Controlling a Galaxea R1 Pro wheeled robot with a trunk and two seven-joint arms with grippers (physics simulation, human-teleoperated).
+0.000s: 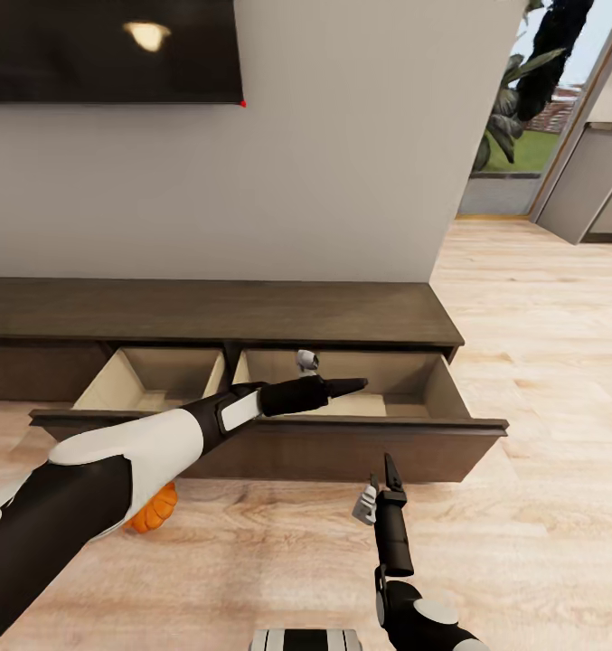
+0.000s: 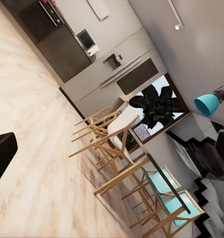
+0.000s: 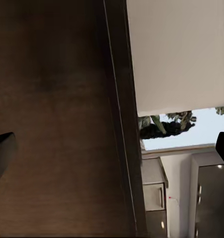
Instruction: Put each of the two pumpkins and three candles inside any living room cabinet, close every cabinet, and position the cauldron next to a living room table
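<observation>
The long dark-brown cabinet (image 1: 251,312) stands against the wall with two drawers pulled out, their beige insides showing. My left gripper (image 1: 360,385) reaches over the right drawer (image 1: 414,380), open and holding nothing. The right gripper (image 1: 391,463) hovers in front of that drawer's front panel, open and empty; its wrist view looks along the dark wood of the cabinet (image 3: 57,114). One orange pumpkin (image 1: 154,511) lies on the floor before the left drawer (image 1: 152,372), half hidden under my left forearm. The candles and the cauldron are out of view.
A dark TV (image 1: 107,50) hangs on the wall above the cabinet. Open wooden floor (image 1: 541,362) stretches right toward a glass door with a plant (image 1: 522,90). The left wrist view shows wooden stools with turquoise seats (image 2: 161,183) and grey kitchen units (image 2: 116,69).
</observation>
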